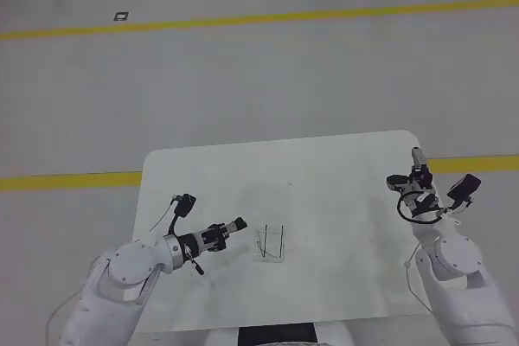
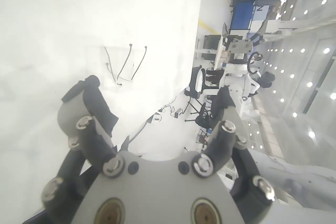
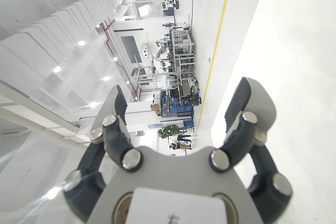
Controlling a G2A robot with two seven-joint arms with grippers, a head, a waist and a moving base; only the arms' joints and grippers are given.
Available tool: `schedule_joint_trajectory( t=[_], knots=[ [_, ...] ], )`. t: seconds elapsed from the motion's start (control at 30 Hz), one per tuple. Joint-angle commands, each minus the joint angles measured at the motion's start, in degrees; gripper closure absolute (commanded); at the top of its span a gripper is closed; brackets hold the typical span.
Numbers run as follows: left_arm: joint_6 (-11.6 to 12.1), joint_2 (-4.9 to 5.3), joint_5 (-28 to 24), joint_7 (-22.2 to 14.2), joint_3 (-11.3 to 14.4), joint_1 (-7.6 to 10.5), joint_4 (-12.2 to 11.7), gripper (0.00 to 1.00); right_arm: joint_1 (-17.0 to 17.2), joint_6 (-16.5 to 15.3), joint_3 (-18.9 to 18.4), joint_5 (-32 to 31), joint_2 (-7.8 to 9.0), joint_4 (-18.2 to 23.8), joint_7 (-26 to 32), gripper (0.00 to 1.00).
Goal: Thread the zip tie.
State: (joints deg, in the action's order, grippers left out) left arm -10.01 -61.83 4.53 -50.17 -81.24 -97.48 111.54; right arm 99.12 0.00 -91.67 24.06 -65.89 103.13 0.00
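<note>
**Left pincer** (image 2: 157,100): released, jaws wide apart, nothing between them. We log it over the table (image 1: 329,173), in its left part, about midway between the near and far edges, tips aimed at the ties.

**Zip ties** (image 1: 271,243): a small cluster of thin dark strips lying flat near the middle of the table, just beyond the left pincer's tips and not touching them. Their long axes run roughly from near edge to far edge, crosswise to the pincer's aim. We judge that a grasp would close across a strip's width only after the wrist is lined up.

**Right pincer** (image 3: 181,101): likewise released and empty, at the table's right edge toward the far corner, pointing away from the middle and well apart from the ties. We rate the left arm much the nearer.

**Unclear:** we count about three ties, but their lower ends cross and we cannot tell which overlies which. The head slots are too small to make out. A faint square outline surrounds the cluster, and we cannot tell what it is.
</note>
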Motion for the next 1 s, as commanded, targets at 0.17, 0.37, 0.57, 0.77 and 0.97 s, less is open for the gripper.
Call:
schedule_joint_trajectory(
  t=[0.17,0.37,0.57,0.77,0.97],
  knots=[
    [0.58,0.37,0.19,-7.15,4.33,3.12,-0.91,0.0,0.0,0.0,0.0,0.0,0.0,0.0,0.0,0.0],
    [-0.6,0.41,-1.28,-8.06,5.42,5.21,-2.19,0.0,0.0,0.0,0.0,0.0,0.0,0.0,0.0,0.0],
    [-0.6,0.41,-1.28,-8.06,5.42,5.21,-2.19,0.0,0.0,0.0,0.0,0.0,0.0,0.0,0.0,0.0],
    [-0.32,0.5,0.95,-9.99,8.49,8.53,-2.45,0.0,0.0,0.0,0.0,0.0,0.0,0.0,0.0,0.0],
    [-3.35,0.45,4.47,-11.57,13.17,13.24,-4.96,0.0,0.0,0.0,0.0,0.0,0.0,0.0,0.0,0.0]
  ],
)
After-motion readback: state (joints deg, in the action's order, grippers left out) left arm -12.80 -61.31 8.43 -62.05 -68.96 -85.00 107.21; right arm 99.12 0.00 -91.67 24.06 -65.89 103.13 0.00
